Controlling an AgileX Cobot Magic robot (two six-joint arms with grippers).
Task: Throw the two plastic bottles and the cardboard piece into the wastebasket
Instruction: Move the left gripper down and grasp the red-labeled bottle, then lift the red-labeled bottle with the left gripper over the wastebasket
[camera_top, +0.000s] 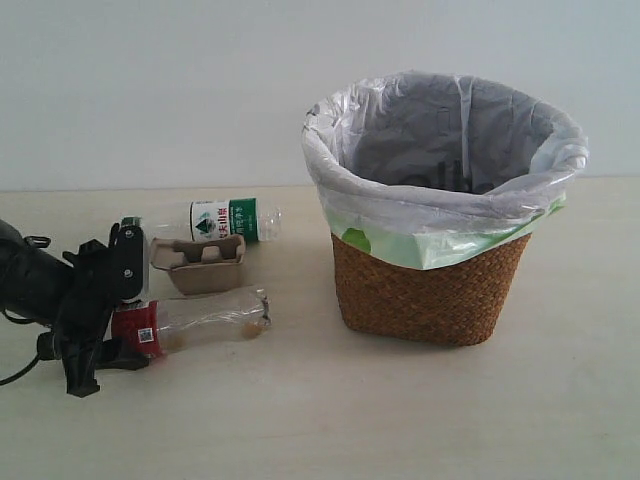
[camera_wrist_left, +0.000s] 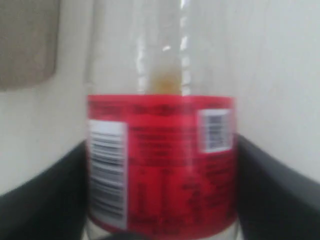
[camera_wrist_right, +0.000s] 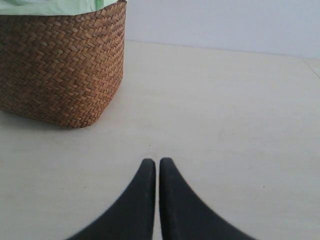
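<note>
Red-label bottle (camera_wrist_left: 160, 165): lying on table (camera_top: 400, 420), left of wastebasket (camera_top: 430, 290), label clamped by left gripper (camera_wrist_left: 161, 145). Lift level and clear the rim before releasing. Right gripper (camera_wrist_right: 158, 162): jaws closed, empty.

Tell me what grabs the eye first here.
The big woven wastebasket with its white-and-green liner dominates the right of the exterior view. At the left, the left gripper is shut on the red-label bottle lying on the table, with the pulp tray and green-label bottle just behind. The right gripper hangs shut near the wastebasket.
</note>
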